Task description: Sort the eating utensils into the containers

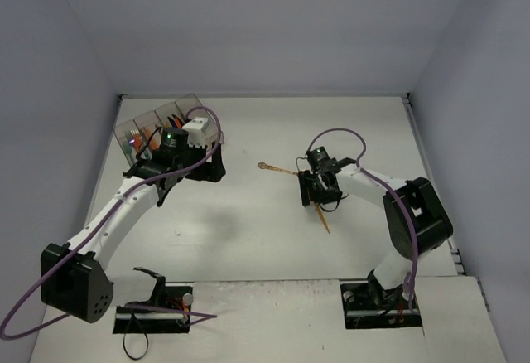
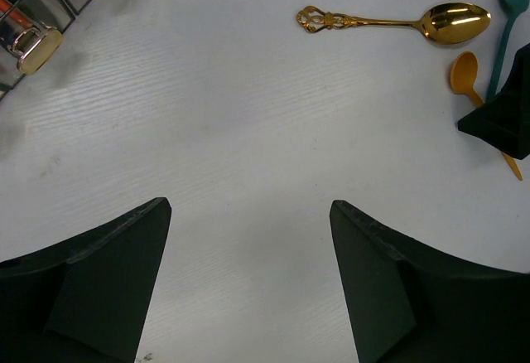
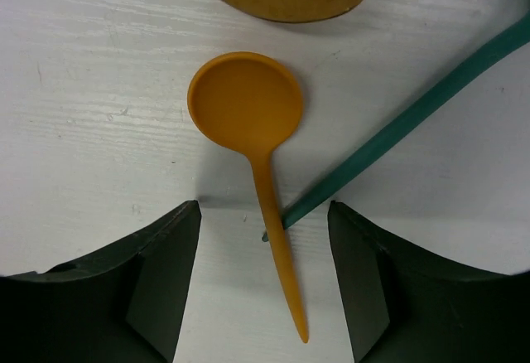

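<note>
1. Top view: the smoky clear bins [image 1: 161, 118], joined in a row with utensils [image 1: 151, 137] inside, are being shown at the far left of the white table [image 1: 248, 239]. The left gripper [image 1: 211, 168] is being held just beside them, and the right gripper [image 1: 310, 191] low at mid-table.
2. Left wrist: matte black fingers [image 2: 99, 288] are being kept spread over bare table. An ornate gold spoon [image 2: 389, 21], a teal spoon [image 2: 505, 23] and an orange spoon [image 2: 466, 77] are being seen ahead, the orange one partly hidden by the right gripper [image 2: 501, 118].
3. Right wrist: the smooth, round-bowled orange spoon [image 3: 248, 123] is being straddled at its handle by spread fingers [image 3: 157, 288], untouched, with the teal handle [image 3: 414, 123] crossing under it.
</note>
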Controlling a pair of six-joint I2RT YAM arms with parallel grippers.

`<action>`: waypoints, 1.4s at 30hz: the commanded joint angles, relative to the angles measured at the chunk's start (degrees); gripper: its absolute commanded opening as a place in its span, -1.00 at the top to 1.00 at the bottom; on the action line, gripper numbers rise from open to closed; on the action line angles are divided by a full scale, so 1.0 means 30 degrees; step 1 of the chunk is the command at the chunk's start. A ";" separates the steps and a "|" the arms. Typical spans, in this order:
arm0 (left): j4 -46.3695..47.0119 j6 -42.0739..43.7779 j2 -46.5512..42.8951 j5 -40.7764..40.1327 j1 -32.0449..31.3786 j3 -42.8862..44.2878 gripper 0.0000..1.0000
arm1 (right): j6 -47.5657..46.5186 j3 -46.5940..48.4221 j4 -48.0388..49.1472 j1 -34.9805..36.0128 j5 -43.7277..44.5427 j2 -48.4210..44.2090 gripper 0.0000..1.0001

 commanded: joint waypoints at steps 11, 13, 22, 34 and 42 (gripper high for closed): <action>0.1236 -0.1003 -0.1904 0.0345 -0.0158 -0.1090 -0.53 | 0.0117 0.1002 -0.0243 0.1300 0.0666 0.1516 0.78; 0.1207 -0.1056 -0.2022 0.0449 -0.0166 -0.1172 -0.53 | 0.0385 0.1174 -0.0282 0.1579 0.0466 0.1582 0.88; 0.1236 -0.1389 -0.2448 0.0555 -0.0187 -0.1531 -0.53 | 0.1019 0.2053 -0.0350 0.2479 0.0452 0.1792 0.94; 0.1298 -0.1622 -0.2842 0.0730 -0.0246 -0.1970 -0.54 | 0.1117 0.1125 -0.0999 0.2509 0.0851 0.0686 0.13; 0.1396 -0.1649 -0.2845 0.0873 -0.0259 -0.2188 -0.54 | 0.1389 0.0204 -0.2656 0.3253 0.0247 -0.0196 0.29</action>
